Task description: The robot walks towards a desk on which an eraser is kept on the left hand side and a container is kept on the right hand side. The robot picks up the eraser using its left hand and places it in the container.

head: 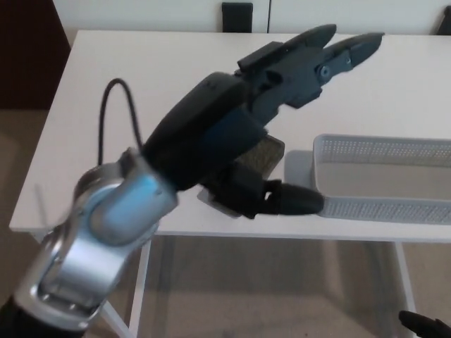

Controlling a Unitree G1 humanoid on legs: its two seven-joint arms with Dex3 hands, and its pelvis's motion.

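Observation:
My left hand [246, 120] fills the middle of the head view, raised above the white desk [141, 98]. It is open: two fingers [331, 49] stretch toward the far right and the thumb [292, 200] points right near the desk's front edge. The dark eraser [263, 155] lies on the desk under the hand, mostly hidden, with only a corner showing between fingers and thumb. I cannot tell whether the hand touches it. The grey mesh container [384, 208] stands on the desk at the right, empty as far as I can see. A bit of my right hand [423, 325] shows at the bottom right corner.
The desk has white legs [141, 274] over a beige floor. A dark chair back [237, 17] stands behind the far edge of the desk. A black cable [113, 116] loops off my left wrist.

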